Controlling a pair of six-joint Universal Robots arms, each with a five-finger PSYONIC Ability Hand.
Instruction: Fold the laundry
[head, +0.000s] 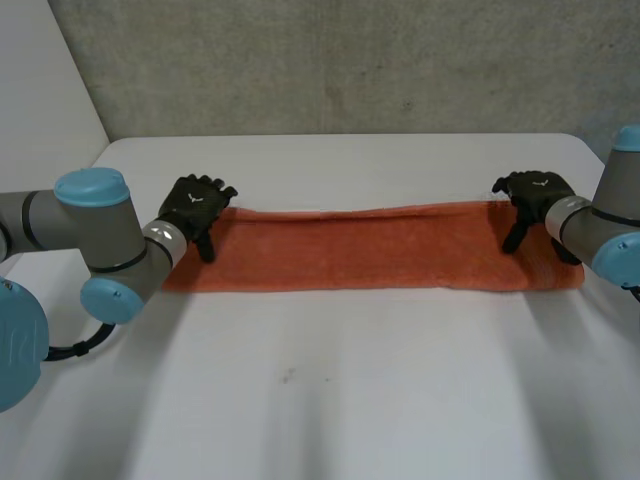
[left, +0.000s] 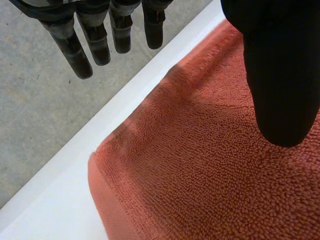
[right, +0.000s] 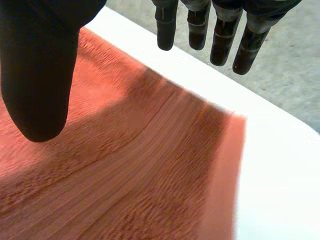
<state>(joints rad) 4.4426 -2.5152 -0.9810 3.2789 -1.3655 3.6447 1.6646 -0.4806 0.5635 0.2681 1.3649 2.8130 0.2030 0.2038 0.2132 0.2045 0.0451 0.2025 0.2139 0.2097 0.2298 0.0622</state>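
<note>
A shallow pinch could catch only the top layer of the long rust-orange terry towel (head: 370, 250), skewing the fold; it lies folded across the white table (head: 330, 390); the left hand (head: 195, 205) and right hand (head: 535, 190) hang open above its far corners, holding nothing; looped pile, ribbed end band.

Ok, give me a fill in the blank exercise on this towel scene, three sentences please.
1. The orange towel lies as a long strip on a ____ table.
2. The left hand is at the strip's ____ end.
3. The right hand is ____, its fingers straight, gripping nothing.
Missing words: white; left; open.
</note>
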